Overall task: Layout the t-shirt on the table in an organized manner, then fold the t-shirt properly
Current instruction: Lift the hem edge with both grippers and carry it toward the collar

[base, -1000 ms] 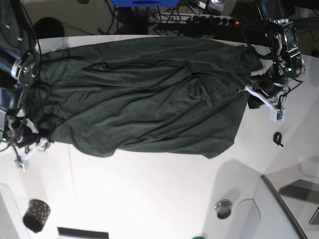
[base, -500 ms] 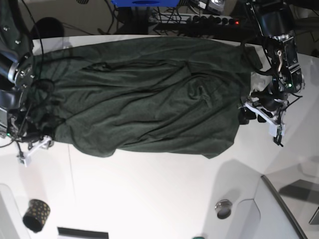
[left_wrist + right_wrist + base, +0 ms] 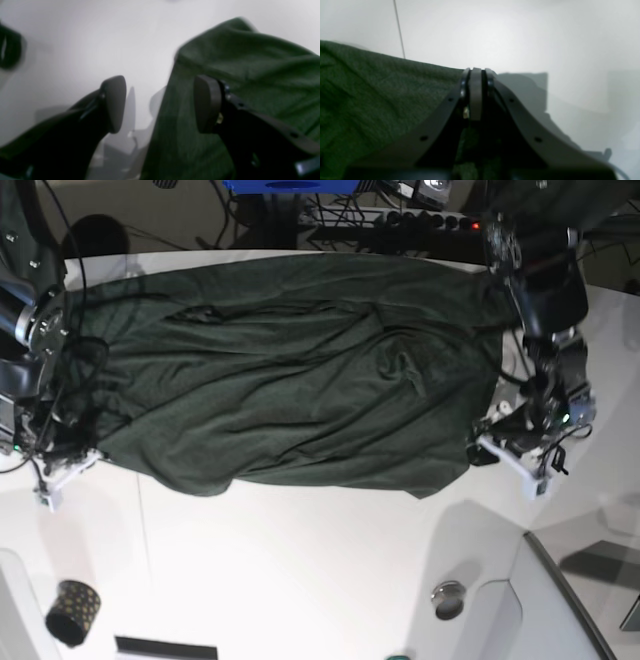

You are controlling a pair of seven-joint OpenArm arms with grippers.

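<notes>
Layout step: large dark green soft t-shirt [image 3: 290,370] lies rumpled across glossy white table [image 3: 300,570]. Left gripper [image 3: 160,105] jaws apart straddling hem; right gripper [image 3: 476,95] jaws together at far-left edge. You next close left on hem, tug flat.

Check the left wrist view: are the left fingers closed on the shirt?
No. The left gripper stands open, one of its fingers over the bare table and the other over the t-shirt edge.

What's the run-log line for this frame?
phase: layout | t-shirt: spread on table, wrinkled | left gripper: open, straddling shirt edge | right gripper: shut at shirt edge
</notes>
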